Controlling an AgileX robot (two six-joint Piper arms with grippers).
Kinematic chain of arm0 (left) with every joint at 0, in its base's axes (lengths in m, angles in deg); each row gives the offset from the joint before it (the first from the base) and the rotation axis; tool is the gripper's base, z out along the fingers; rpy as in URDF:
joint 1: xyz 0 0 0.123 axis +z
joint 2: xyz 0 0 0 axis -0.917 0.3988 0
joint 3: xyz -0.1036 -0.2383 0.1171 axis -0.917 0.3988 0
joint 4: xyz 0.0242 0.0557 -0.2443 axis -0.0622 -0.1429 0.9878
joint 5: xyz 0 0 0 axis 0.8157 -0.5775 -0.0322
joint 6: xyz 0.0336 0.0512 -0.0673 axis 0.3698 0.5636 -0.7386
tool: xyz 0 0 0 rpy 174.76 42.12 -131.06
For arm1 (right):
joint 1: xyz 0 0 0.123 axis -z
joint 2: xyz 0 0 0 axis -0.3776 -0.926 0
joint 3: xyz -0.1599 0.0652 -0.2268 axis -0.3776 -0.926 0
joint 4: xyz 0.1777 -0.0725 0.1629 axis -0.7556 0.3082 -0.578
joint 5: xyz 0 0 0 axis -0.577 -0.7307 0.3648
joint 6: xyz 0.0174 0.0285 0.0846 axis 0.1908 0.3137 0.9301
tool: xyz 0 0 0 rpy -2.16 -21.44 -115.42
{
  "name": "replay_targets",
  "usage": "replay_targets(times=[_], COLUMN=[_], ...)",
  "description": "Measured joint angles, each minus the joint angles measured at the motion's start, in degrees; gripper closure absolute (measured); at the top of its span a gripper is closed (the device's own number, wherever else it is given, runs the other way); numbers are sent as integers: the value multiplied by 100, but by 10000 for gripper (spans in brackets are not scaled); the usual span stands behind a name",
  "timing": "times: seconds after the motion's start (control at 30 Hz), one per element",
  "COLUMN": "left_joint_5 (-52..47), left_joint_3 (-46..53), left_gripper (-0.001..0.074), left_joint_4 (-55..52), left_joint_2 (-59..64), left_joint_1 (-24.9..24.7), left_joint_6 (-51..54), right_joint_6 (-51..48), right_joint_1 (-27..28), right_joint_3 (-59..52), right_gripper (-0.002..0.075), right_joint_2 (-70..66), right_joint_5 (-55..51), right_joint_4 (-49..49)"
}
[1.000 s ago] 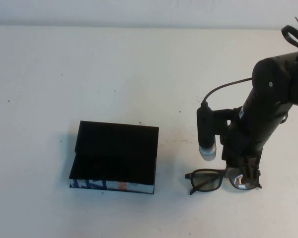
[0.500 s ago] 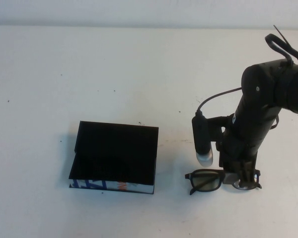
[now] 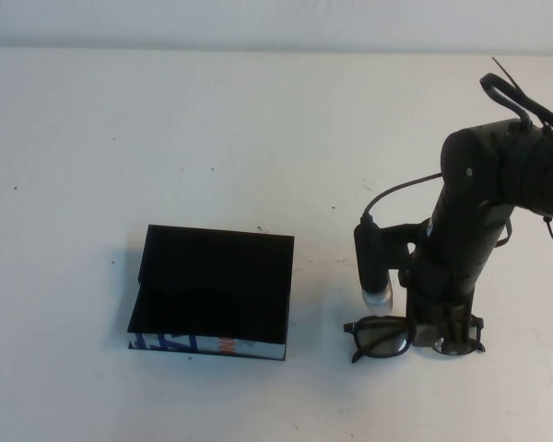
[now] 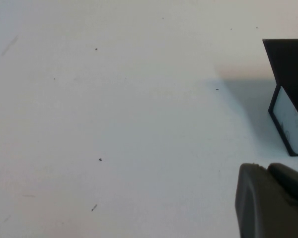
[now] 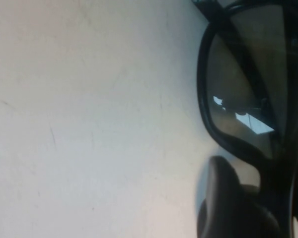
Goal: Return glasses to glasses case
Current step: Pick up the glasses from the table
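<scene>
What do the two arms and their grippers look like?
The right arm is matte black, rounded, with a black cable and a silver-tipped wrist camera; the right gripper is black. Of the left gripper, only a dark grey rounded part shows.

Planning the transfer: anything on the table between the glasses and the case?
Nothing visible. Bare table separates the glasses from the open glasses case. Right gripper is at the glasses; left gripper is raised above the table.
</scene>
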Motion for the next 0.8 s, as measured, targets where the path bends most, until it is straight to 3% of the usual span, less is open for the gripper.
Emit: replay_targets(times=[0.43,0.8], left_joint_5=[0,0], left_joint_3=[0,0], left_gripper=[738,738], left_joint_4=[0,0], left_joint_2=[0,0], left_joint_1=[0,0], left_joint_6=[0,0], right_joint_6=[0,0], right_joint_1=[0,0], right_joint_3=[0,0], right_gripper=[613,629], right_joint_2=[0,0], right_joint_5=[-53,-56], right_joint_4=[0,0])
